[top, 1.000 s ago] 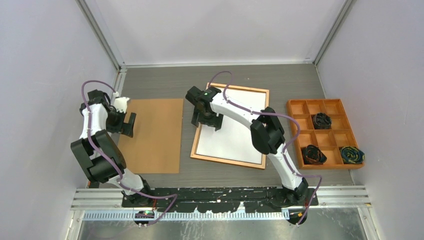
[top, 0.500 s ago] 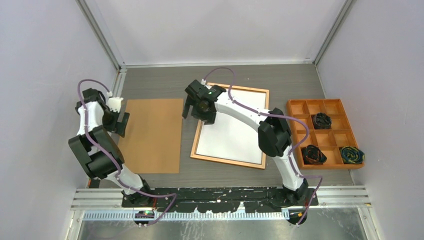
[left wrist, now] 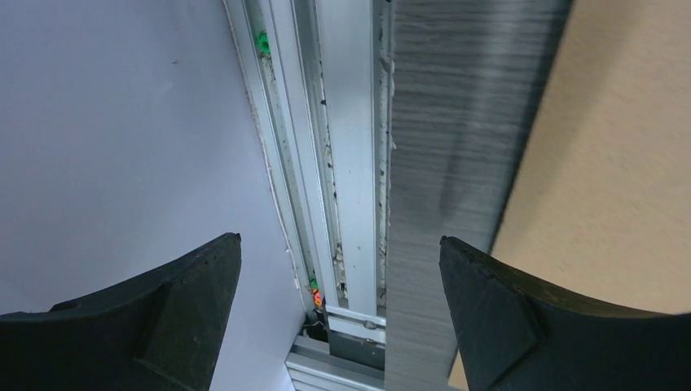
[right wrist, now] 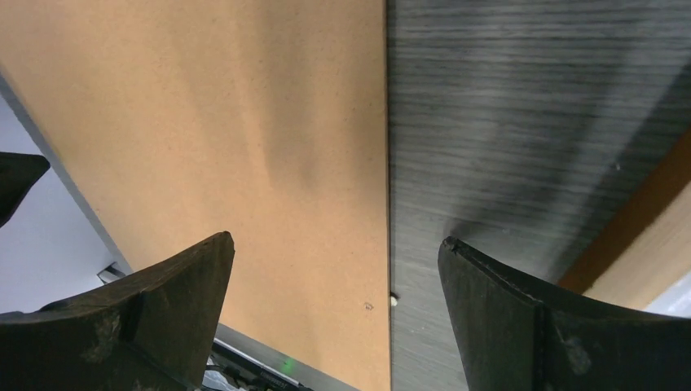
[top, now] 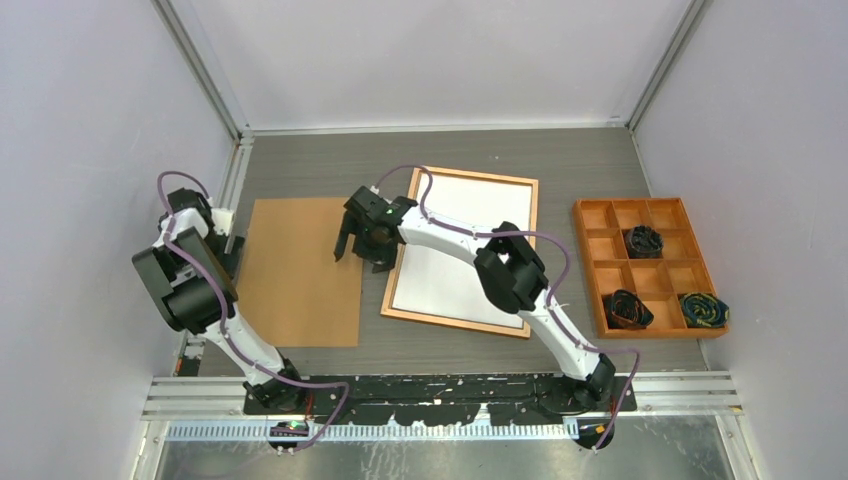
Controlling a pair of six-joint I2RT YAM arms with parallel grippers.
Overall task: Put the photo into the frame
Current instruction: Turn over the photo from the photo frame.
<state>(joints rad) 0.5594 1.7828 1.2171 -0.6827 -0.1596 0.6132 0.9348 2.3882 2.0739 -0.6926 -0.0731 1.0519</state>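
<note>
Your right gripper point(right wrist: 334, 240) hangs empty, jaws spread wide, at 9 o'clock of the frame point(top: 455, 325), beside the backing board point(top: 300, 275); your left gripper point(left wrist: 338, 240), jaws likewise spread, sits at the board's 9 o'clock edge; the photo point(top: 440, 285) lies white side up inside the frame.

Stretched forward and leftward on the right arm point(top: 450, 230), right gripper point(top: 358, 248) pointing down, fingers spread wide, holding nothing — folded up tight on the left arm point(top: 185, 290), left gripper point(left wrist: 338, 252) likewise agape.

Overhead view, close downward wrist views sharing board point(top: 300, 275)
</note>
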